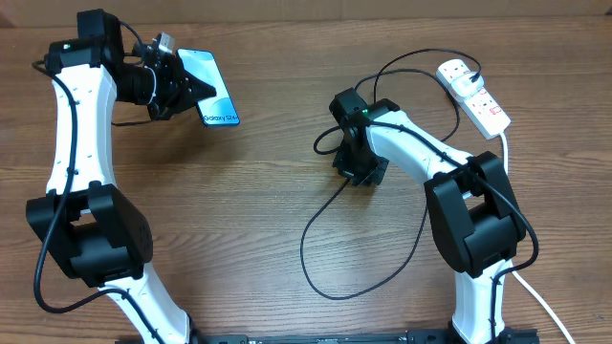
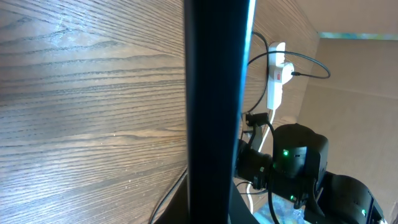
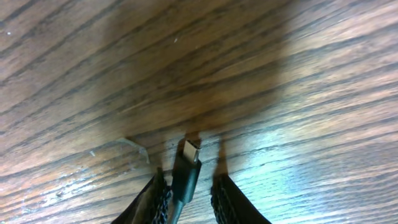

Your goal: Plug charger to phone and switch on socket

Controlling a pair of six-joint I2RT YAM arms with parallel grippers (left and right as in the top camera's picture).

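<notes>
You see the phone [image 2: 214,112] only as a dark edge-on bar cut off at 12 and 6 o'clock in the left wrist view, the charger [image 3: 188,158] and the fingers [image 3: 233,202] of the right gripper [image 3: 190,180] cut off at 6 o'clock, and the switches on the socket [image 1: 475,94] too small to read.

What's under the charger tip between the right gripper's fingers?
Only bare wooden table, darkened by shadow. The charger tip lies on it between the right gripper's open fingers, which hide the cable further back.

Overhead looks straight down; left wrist looks across the table [image 2: 93,93] to the socket [image 2: 275,84], which overhead also shows; right wrist sits close above the tabletop.
</notes>
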